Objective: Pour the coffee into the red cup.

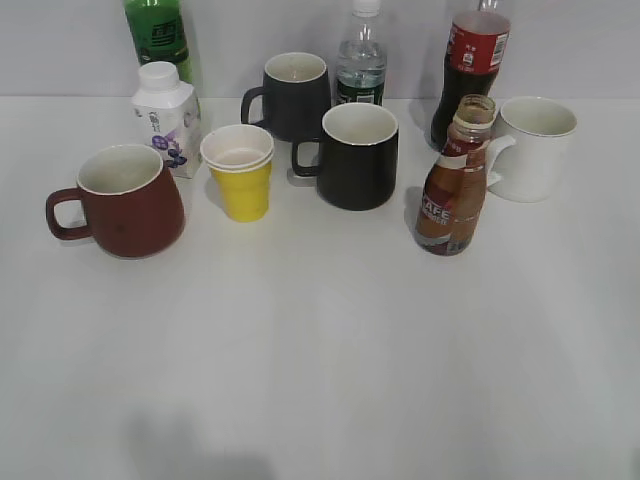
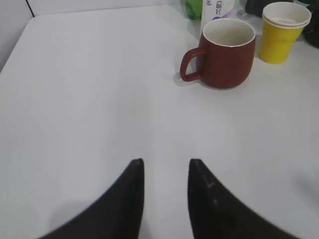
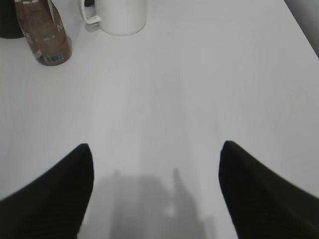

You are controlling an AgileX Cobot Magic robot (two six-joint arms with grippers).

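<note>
Both hands [image 2: 165, 174] [image 3: 157, 157] hover apart from coffee [image 1: 452, 190], seemingly uncapped.

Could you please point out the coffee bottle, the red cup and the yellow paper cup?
Coffee bottle [image 1: 448, 208]: exterior view, on its label.
Red cup [image 2: 225, 59]: left wrist view, on its outer wall.
Yellow paper cup [image 1: 241, 190]: exterior view, on its side.

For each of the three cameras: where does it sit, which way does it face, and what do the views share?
Exterior: in front, slanting down at the table; no robot parts visible.
Left wrist: low behind the left gripper, facing the red cup and yellow cup.
Right wrist: behind the right gripper, jaws wide, facing the coffee and white mug.
Shared: each wrist view's things also appear in the exterior view.
</note>
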